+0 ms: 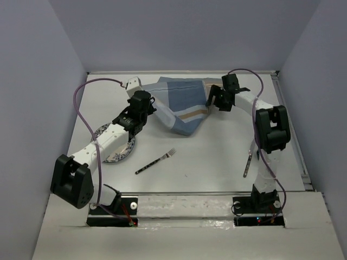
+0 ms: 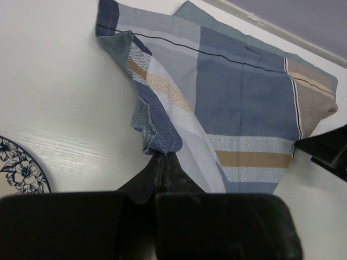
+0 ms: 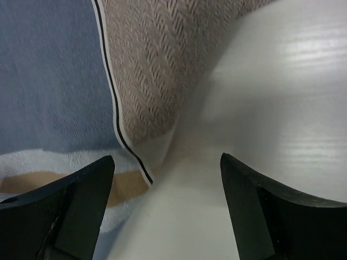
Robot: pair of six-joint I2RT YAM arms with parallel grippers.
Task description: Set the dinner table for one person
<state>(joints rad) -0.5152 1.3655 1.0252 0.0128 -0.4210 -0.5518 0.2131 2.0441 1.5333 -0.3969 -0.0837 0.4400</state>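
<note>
Dinner table: plain white top, filling my overhead view beneath both arms.
Left gripper: I see it pinched tight on a bunched fold of the striped cloth.
Right gripper: fingers spread wide, holding nothing, over the cloth's beige corner.
Plate: blue floral rim, partly under my left arm.
Fork: mid-table, right of the plate.
Knife: beside the right arm.

On the table, the cloth lies at the back. Nearer: plate left, fork middle, knife right.
</note>
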